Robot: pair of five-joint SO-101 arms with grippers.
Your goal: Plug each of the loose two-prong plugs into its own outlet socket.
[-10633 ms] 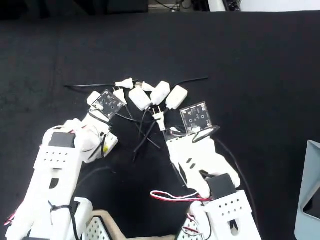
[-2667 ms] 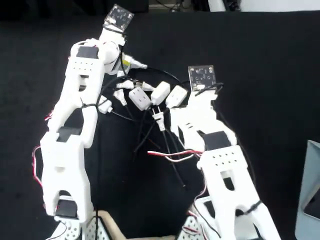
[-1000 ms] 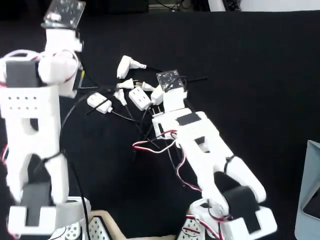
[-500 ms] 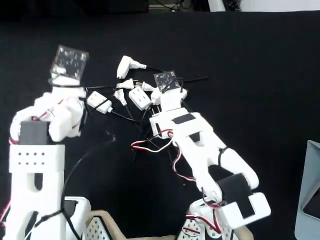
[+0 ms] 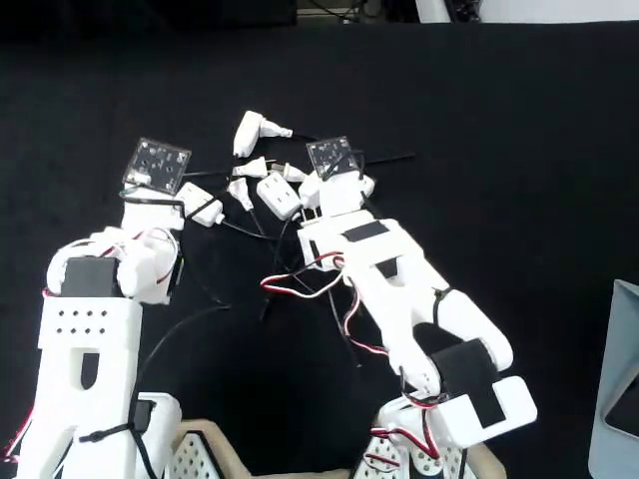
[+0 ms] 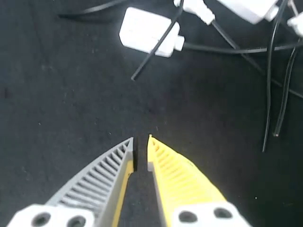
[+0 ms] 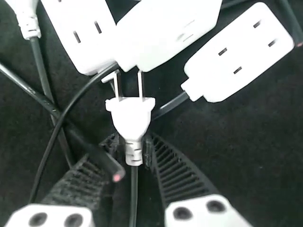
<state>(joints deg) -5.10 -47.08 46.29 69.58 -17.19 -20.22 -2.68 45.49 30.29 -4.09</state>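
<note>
A white two-prong plug [image 7: 130, 116] lies with its prongs pointing at a white outlet socket [image 7: 165, 28]. My right gripper [image 7: 132, 143] is shut on the plug's neck, one finger on each side. Two more sockets [image 7: 75, 28] [image 7: 239, 49] flank it. In the high view the right arm [image 5: 359, 239] covers this plug among the socket cluster [image 5: 280, 195]. My left gripper [image 6: 141, 142] is shut and holds nothing, hovering over bare cloth short of a white socket [image 6: 149, 37], which is also in the high view [image 5: 200, 205].
Black cords [image 6: 279, 85] loop across the black cloth [image 5: 519, 150] around the sockets. Another socket [image 5: 260, 128] and small plugs [image 5: 250, 167] lie behind the cluster. A loose cord end [image 7: 116, 177] rests over my right gripper's left finger. A grey bin [image 5: 621, 379] stands at the right edge.
The left arm has risen a little and now hangs over the cloth left of the cords. The right arm has stayed at the socket cluster, moving down and across.
</note>
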